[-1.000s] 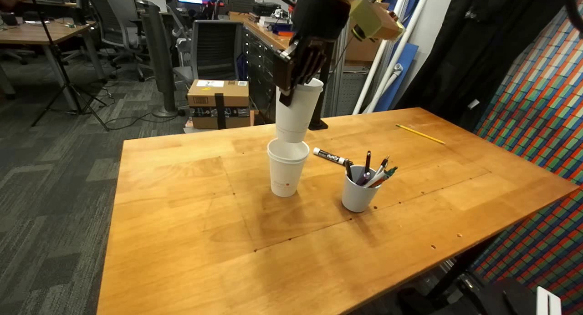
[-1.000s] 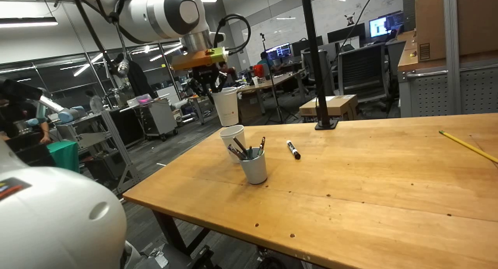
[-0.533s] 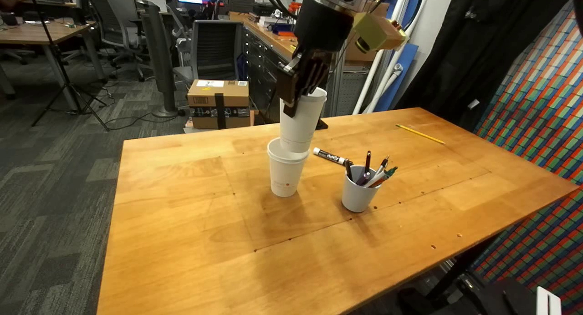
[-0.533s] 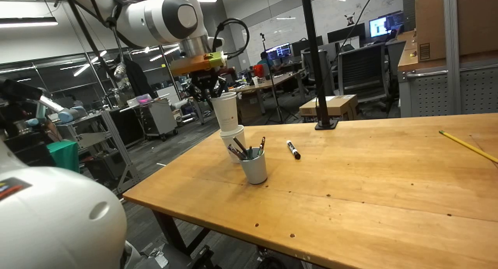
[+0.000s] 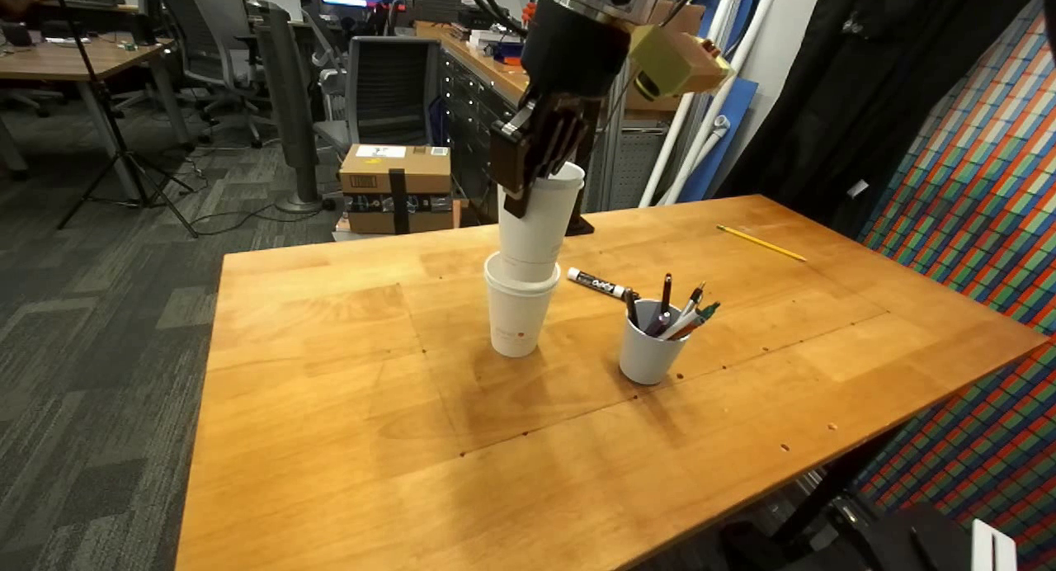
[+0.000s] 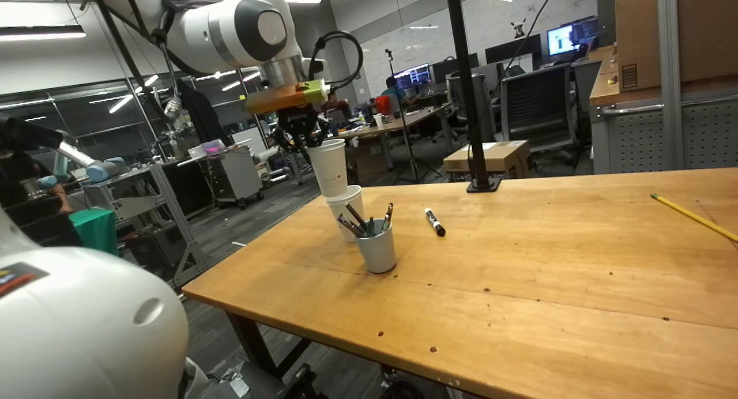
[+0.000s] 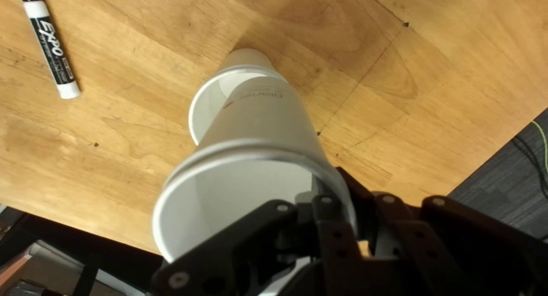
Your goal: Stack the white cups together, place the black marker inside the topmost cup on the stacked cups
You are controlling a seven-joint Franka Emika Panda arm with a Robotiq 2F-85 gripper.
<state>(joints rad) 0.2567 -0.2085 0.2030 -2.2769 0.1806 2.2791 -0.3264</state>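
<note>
My gripper [image 7: 332, 182] is shut on the rim of the upper white cup [image 5: 535, 233], one finger inside the cup and one outside. This cup hangs slightly tilted, its base at the mouth of the lower white cup [image 5: 518, 319]; whether the base sits fully within that mouth I cannot tell. In the wrist view the lower cup [image 7: 246, 58] stands upright on the table, part of its opening showing left of the held cup. The black marker [image 7: 52, 50], with white bands and lettering, lies flat on the tabletop, apart from the cups; it also shows in both exterior views.
A light grey cup of pens [image 5: 649, 361] stands beside the lower cup and partly covers it in an exterior view [image 6: 377, 255]. A yellow pencil [image 5: 761, 243] lies farther off on the wooden table [image 5: 346, 406]. A black post [image 6: 474, 99] rises at the table edge.
The gripper and held cup have come down, bringing the cup's base to the lower cup's mouth. In the last half second they shifted slightly left in both exterior views. The grip is unchanged.
</note>
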